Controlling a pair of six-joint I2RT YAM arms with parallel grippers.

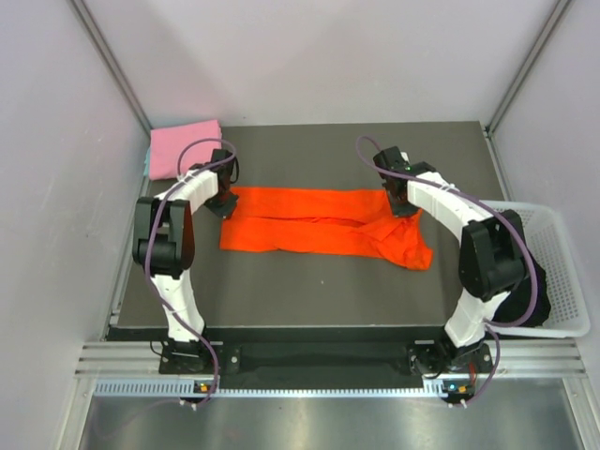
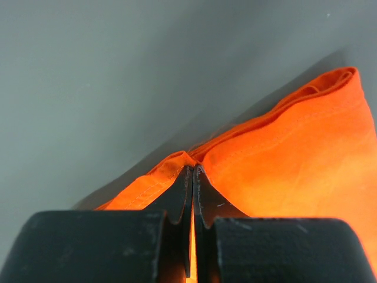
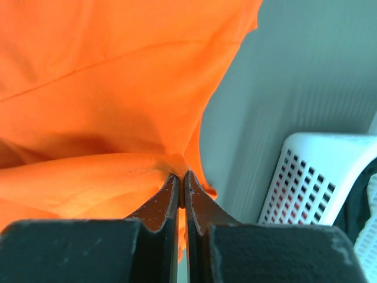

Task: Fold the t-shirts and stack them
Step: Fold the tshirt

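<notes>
Pinching a hem fold at the left end of the orange-red t-shirt [image 2: 294,165], the left gripper [image 2: 192,171] has its 2 jaws pressed together, with a thin ridge of cloth peaking at the tips. The right gripper [image 3: 181,175] is clamped the same way on a fold at the shirt's right end. Between them the shirt lies as a long band across the middle of the table [image 1: 328,291], flat on the left and bunched on the right, where a loose flap sags toward the near edge.

Both grips look shallow, so I judge that a quick lift could pull the slippery edge free. Uneven travel of the 2 arms would skew the layers, and the bunched end could lock a wrinkle into the fold. That loose flap lies near the white basket [image 3: 318,171] and might catch on its lattice.

The shirt is soft, matte knit with stitched double hems. The table is dull dark grey, the basket hard plastic pierced with small square holes, and the fingers [image 3: 159,206] black and scuffed. A pink t-shirt [image 1: 185,148] rests folded into a tidy rectangle at the far left corner.
</notes>
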